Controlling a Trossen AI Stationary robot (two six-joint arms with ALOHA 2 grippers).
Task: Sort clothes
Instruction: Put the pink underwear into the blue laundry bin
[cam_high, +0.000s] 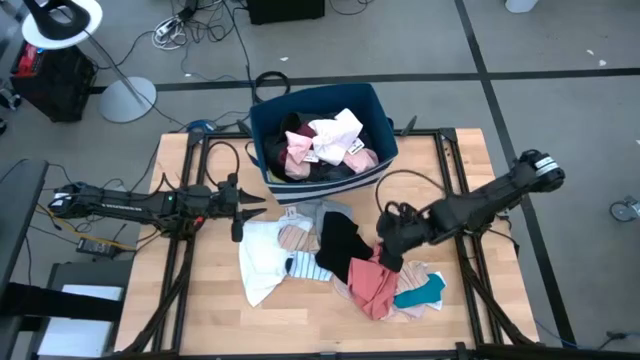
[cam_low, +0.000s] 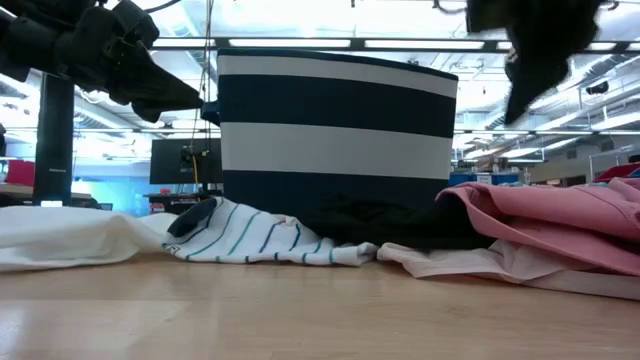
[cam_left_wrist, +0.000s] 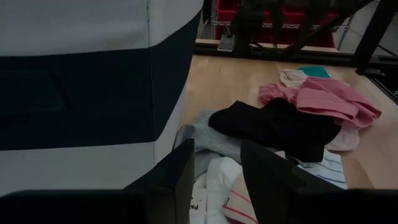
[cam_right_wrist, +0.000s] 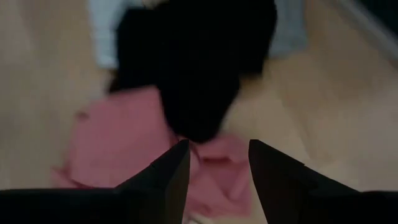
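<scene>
The right end effector (cam_high: 390, 250), jaws parted and holding nothing, hangs directly over the pink garment (cam_high: 372, 284) on the desk (cam_high: 200, 320), beside the black garment (cam_high: 343, 246), far nearer than the open left end effector (cam_high: 240, 205).

You have a navy blue fabric bin with broad white stripes (cam_high: 381, 130) standing at the far middle of the light wooden table (cam_high: 200, 320), which is edged by a black metal frame (cam_high: 185, 250). Beyond the table's far left corner you can see a white round-based stool on the grey floor, with loose black cables (cam_high: 200, 25) trailing near it.
</scene>
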